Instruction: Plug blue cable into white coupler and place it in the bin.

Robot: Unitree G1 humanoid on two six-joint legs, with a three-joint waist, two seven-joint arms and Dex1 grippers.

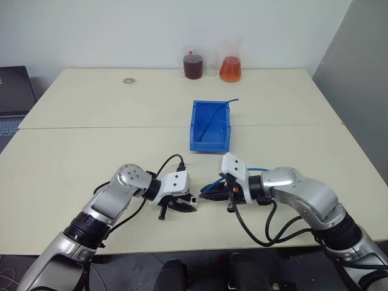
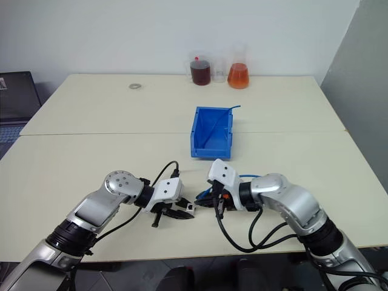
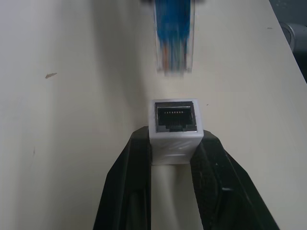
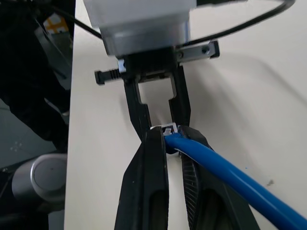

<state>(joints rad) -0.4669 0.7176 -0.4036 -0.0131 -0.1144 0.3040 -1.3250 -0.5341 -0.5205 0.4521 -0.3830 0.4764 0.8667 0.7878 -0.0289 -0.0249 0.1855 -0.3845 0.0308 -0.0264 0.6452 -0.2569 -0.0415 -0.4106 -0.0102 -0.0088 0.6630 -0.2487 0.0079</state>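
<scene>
I held the white coupler (image 3: 175, 129) clamped in the left gripper (image 1: 180, 207), socket facing the blue cable (image 4: 225, 175) plug pinched in the right gripper (image 1: 213, 188), just apart above the counter (image 1: 73, 157) for straight insertion, bin (image 1: 210, 126) beyond.

A: What is sitting behind the work area?
B: A plain pale wall (image 1: 121, 30) is running along the back, and a grey panel (image 1: 357, 91) is standing at the right edge.
A: And the furniture?
B: Two cream tables (image 1: 91, 103) are standing pushed together, a seam (image 1: 91, 128) running between them. Soft, even light is falling across the tops.
A: Anything resting at the far edge?
B: A jar of dark liquid (image 1: 193, 64) and a flask of orange liquid (image 1: 230, 68) are standing side by side near the wall, and a small ring (image 1: 128, 80) is lying to their left.
A: To the far left?
B: A dark laptop (image 2: 15, 91) is sitting beyond the table edge.
</scene>
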